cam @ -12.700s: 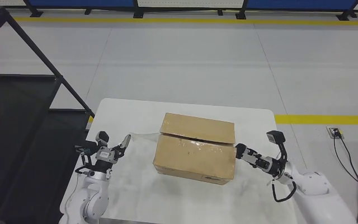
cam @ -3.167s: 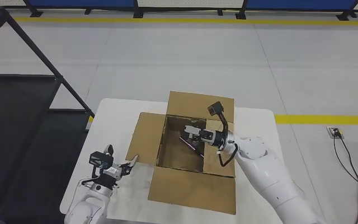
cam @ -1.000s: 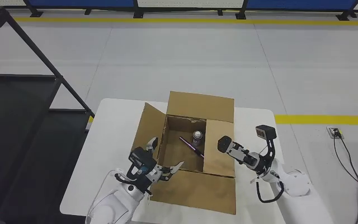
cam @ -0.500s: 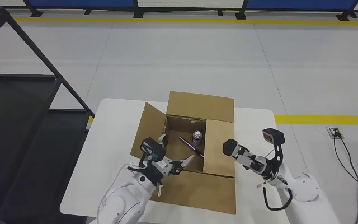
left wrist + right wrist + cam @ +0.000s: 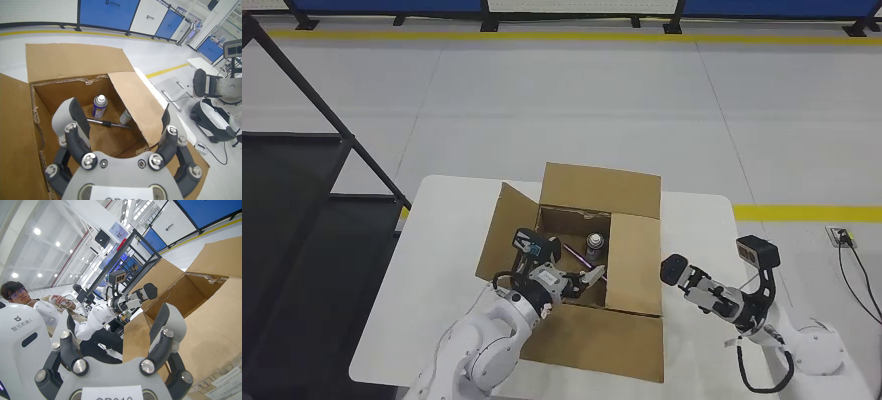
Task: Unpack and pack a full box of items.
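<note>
Three items: blue spray can, white bottle and slim dark rod lie inside your open brown cardboard box, midway on the tabletop.
Left pincer: spread above them, poised to pick.
Right pincer: spread, clear, near the right edge.

Brown box — blue can, seemingly white-capped

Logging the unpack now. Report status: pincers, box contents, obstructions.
Left pincer open, empty, over open box. Right pincer open, empty, outside box. Spray can, white bottle, dark rod inside. Flap overhangs bottle.
</note>
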`<action>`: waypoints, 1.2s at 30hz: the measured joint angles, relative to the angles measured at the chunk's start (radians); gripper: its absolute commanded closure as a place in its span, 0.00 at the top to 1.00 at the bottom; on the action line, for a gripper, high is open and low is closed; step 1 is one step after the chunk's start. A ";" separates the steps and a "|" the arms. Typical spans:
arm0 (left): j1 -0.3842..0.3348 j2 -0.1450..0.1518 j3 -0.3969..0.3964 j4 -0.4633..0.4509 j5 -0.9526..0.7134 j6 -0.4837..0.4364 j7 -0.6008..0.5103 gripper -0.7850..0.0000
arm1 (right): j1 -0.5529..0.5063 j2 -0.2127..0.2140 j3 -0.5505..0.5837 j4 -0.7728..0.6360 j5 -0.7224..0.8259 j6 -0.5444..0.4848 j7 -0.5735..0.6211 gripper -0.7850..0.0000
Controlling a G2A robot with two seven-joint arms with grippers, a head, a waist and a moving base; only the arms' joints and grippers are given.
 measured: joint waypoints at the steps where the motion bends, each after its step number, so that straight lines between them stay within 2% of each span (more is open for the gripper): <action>1: 0.000 0.000 0.000 0.000 0.000 0.000 0.000 1.00 | 0.000 0.000 0.000 0.000 0.000 0.000 0.000 1.00; 7: -0.002 -0.004 0.018 0.026 -0.030 -0.013 -0.015 1.00 | -0.001 0.000 0.000 -0.004 -0.004 0.003 -0.003 1.00; 14: -0.100 -0.038 0.094 0.160 -0.195 0.000 -0.080 1.00 | -0.033 0.017 0.042 -0.043 -0.034 0.017 0.015 1.00; 20: -0.176 -0.060 0.117 0.285 -0.414 -0.040 -0.174 1.00 | -0.081 0.035 0.093 -0.059 -0.021 0.009 0.009 1.00; 27: -0.260 -0.087 0.165 0.427 -0.572 -0.082 -0.270 1.00 | -0.133 0.054 0.140 -0.067 0.005 -0.016 -0.016 1.00; 36: -0.297 -0.106 0.192 0.479 -0.637 -0.140 -0.264 1.00 | -0.162 0.072 0.151 -0.073 0.022 -0.030 -0.030 1.00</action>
